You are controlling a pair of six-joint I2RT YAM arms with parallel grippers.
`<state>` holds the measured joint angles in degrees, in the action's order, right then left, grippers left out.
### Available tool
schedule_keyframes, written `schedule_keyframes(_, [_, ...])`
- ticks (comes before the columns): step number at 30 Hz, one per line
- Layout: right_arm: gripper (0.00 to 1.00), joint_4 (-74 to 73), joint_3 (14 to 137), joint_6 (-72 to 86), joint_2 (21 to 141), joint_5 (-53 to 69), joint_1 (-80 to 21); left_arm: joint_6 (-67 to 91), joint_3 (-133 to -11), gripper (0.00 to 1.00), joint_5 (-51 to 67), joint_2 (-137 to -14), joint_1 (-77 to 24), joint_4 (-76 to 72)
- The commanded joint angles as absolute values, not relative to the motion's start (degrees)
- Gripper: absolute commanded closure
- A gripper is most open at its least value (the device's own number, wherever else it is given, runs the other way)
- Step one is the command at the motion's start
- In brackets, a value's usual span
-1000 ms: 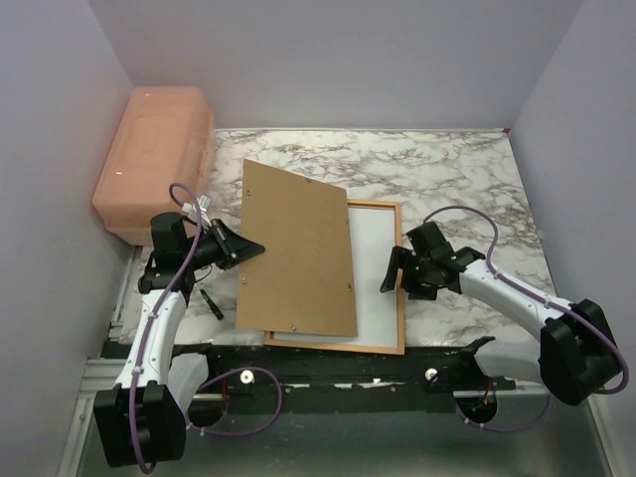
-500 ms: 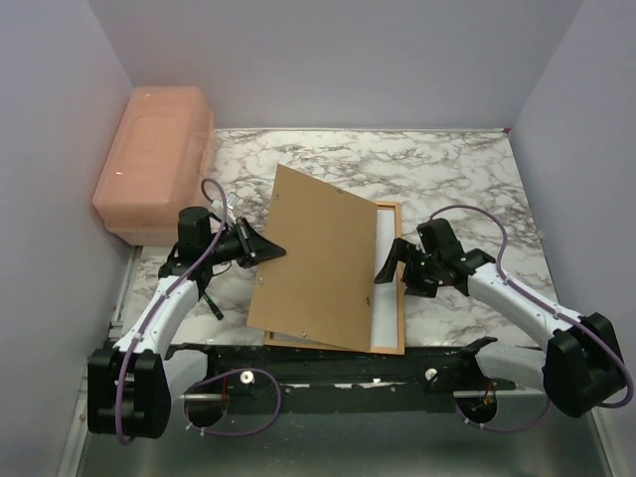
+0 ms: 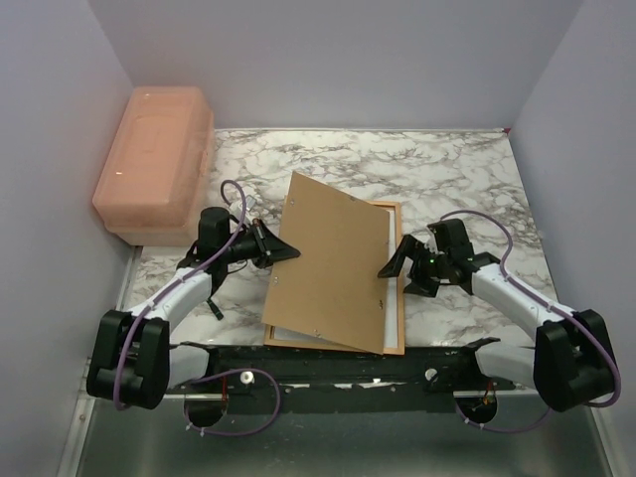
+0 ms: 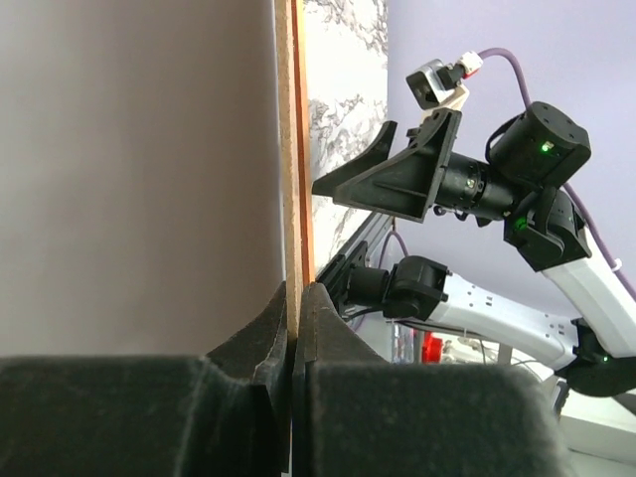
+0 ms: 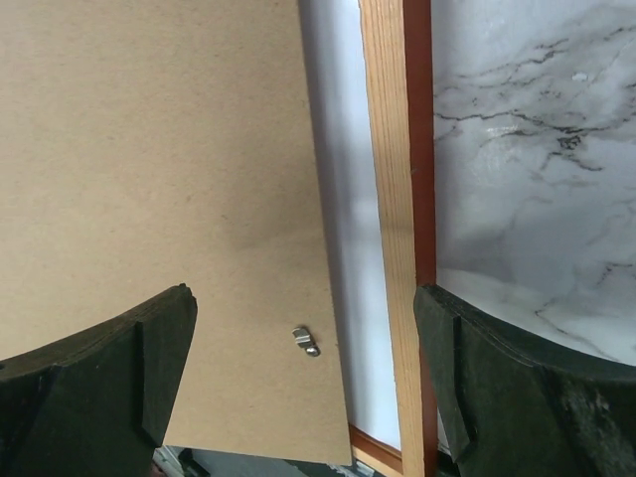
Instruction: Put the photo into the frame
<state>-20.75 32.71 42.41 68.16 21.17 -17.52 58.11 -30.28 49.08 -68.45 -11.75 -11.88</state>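
Backing board (image 3: 333,263) edge pinched in left fingers (image 4: 266,343); right fingers (image 5: 99,368) spread (empty) over frame (image 5: 396,199); judged rigid, light; grip rail.

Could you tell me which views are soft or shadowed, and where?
Left wrist: the board in the left hand fills the left half as blur, while the right arm beyond is sharp. Right wrist: the right hand is dark and soft in the lower corners, and the board casts a soft shadow on the photo in the frame. Top: even light, sharp throughout.
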Motion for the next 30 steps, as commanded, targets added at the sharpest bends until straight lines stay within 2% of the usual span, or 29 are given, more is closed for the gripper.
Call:
schedule_keyframes(1, [0.00,-17.30,31.84,42.10,69.30,25.45,-15.85,61.00,-30.21,1.00,48.38,-70.52,-11.95,-20.01])
schedule_keyframes(21, [0.00,-15.13,31.73,42.30,72.65,26.48,-15.20,64.31,-28.58,1.00,45.81,-79.62,-14.22,-31.23])
schedule_keyframes(30, [0.00,-14.50,31.46,41.85,74.16,26.78,-15.19,62.58,-28.22,1.00,44.49,-81.62,-16.76,-30.78])
